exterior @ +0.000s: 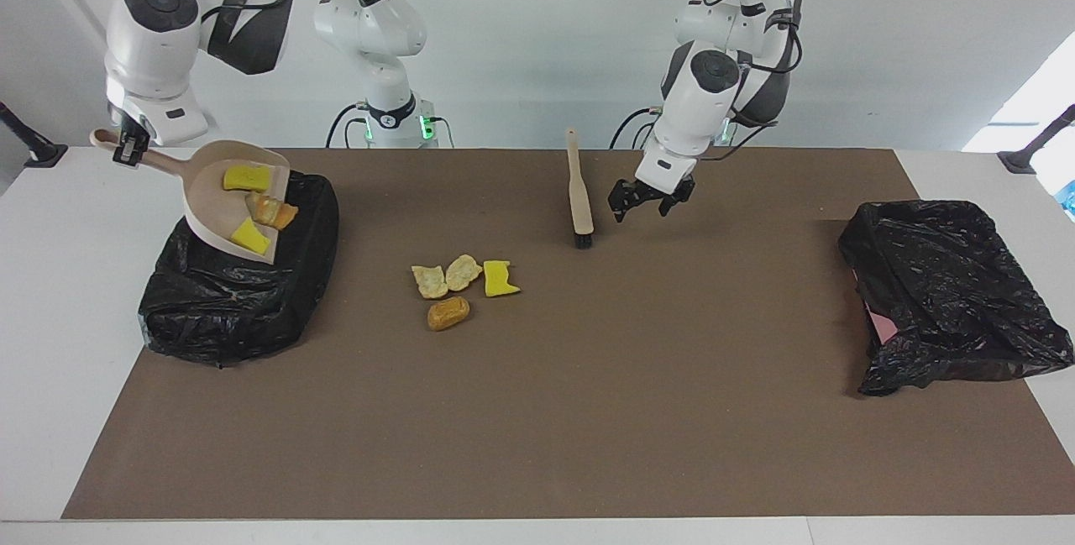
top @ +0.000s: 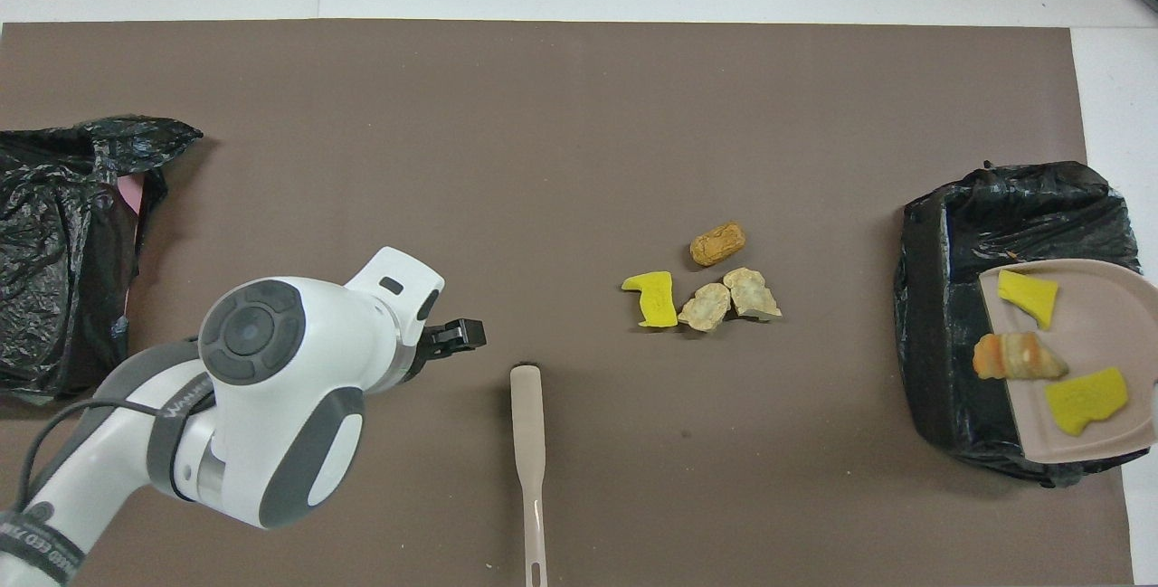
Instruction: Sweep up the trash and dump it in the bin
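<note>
- Right gripper, up over the right arm's end of the table: jaws pinching the handle of the dustpan. Pan is tilted, mouth down, over the open bin.
- In the pan: three pieces of trash, two yellow sponge chunks and one orange-brown lump, lying toward the lip. None seen in the bin itself (its inside is too dark to read).
- Loose trash on the mat, between bin and brush: a cluster of four, two tan lumps and a sponge chunk touching in a row, with a brown lump just beside them, farther from the robots.
- Brush lies flat on the mat, bristles toward the cluster, handle toward the robots. Nothing holds it.
- Left gripper hangs over bare mat just beside the brush, jaws spread, empty.
- Second bin sits at the left arm's end, well apart from the trash.
- Handling judgement: scraps look light and soft. The sponge should compress and spring, and the bread-like lumps may crumble if pinched, so push them with the bristles instead of gripping. They should slide off a steeply tipped pan, though sponge may drag on plastic.
- Hold points: brush by mid-handle, pan by its handle end (as now).
</note>
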Robot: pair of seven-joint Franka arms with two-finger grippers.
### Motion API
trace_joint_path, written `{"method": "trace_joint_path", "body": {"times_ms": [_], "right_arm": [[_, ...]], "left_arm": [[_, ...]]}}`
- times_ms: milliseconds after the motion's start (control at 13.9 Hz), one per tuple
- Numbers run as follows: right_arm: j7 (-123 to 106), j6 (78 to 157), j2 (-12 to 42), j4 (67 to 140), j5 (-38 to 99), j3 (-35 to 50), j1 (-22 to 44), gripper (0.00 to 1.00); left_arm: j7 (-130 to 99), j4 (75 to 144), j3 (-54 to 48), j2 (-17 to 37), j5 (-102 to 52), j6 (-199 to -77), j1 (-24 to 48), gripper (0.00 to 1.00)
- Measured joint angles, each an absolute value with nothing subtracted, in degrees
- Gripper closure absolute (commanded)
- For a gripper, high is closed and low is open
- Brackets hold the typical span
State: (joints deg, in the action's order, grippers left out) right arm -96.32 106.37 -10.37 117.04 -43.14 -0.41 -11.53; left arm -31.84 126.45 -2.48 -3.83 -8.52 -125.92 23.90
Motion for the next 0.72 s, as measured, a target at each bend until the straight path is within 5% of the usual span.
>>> {"method": "trace_joint_path", "body": {"times_ms": [718], "right_arm": [[-95.6,106.4,-14.4,122.8,-56.7,-0.4,-9.3,1.00]], "left_arm": [[-6.3,105.5,-2.4,1.2,-5.0,-106.1,8.0,0.00]]}}
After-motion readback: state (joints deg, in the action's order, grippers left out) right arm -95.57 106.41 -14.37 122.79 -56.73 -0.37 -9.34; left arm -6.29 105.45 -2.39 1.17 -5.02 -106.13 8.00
